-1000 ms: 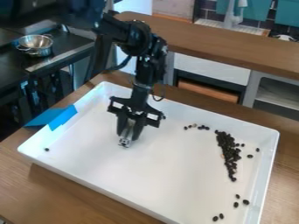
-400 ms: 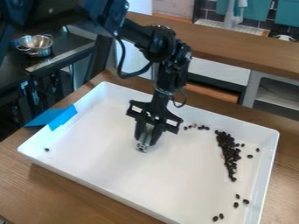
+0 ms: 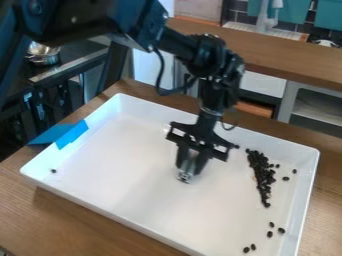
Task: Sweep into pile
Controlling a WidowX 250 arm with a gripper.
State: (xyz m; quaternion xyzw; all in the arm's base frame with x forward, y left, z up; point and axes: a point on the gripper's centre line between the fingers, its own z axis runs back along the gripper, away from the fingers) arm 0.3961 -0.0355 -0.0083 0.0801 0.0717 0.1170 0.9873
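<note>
Jaws: can't tell if wide or narrow; silvery bit [image 3: 185, 176] at the tip. Gripper [image 3: 189, 168] has moved R across tray [image 3: 120, 155] twd clump [image 3: 260, 170] nr far R corner. Clump unmoved, so prob. just lining up; sweep's still to do. Strays [image 3: 270, 234] nr R edge, 1 bean [image 3: 53, 171] nr L corner need gathering.

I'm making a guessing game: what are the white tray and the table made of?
The tray looks like smooth plastic, maybe coated metal: it's evenly white, slightly glossy. The table seems to be wood or wood-look laminate: brown with grain streaks.
</note>
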